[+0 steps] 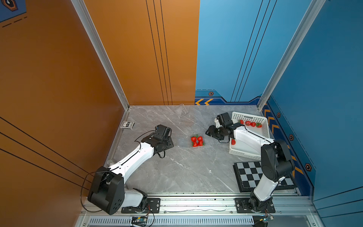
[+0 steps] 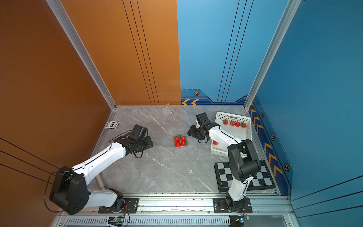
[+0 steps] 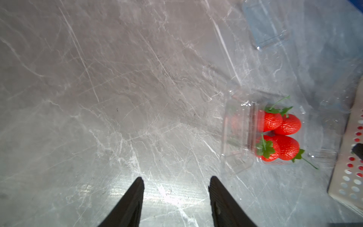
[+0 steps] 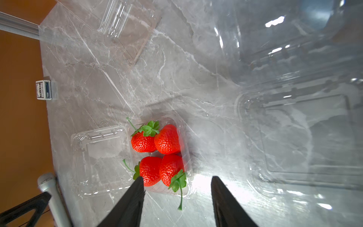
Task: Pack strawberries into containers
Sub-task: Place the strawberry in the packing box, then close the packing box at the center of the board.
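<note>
While both arms hang over the grey marbled table (image 1: 176, 173), I judge the step in hand to be closing the full box. The big white perforated plastic basket (image 1: 242, 154) sits behind the right gripper (image 4: 176, 176), with five loose berries that I can see. That gripper's jaws are spread and hold nothing. An empty clear clamshell container (image 4: 298, 137) lies just beside it, on the side away from the left arm.

The filled clear clamshell container (image 4: 189, 161) sits just under the right gripper's fingers, on the side toward the left gripper (image 3: 174, 177). The left gripper is likewise spread and empty. The box's flat hinged lid (image 4: 100, 157) lies open between the two grippers, nearer the left one. Four bright red strawberries with green leafy caps (image 4: 167, 140) are packed tight inside.

I'd have the left gripper slip under the lid's free edge and swing it over. The right gripper should pin the tray wall so that the light plastic doesn't skate. The stalks poking over the rim could foul the latch, so I'd press slowly and evenly.

As for writing, the small dark card box (image 4: 43, 90), well beyond the left gripper at the table's edge, seems to read "POKER". I can read nothing else.
</note>
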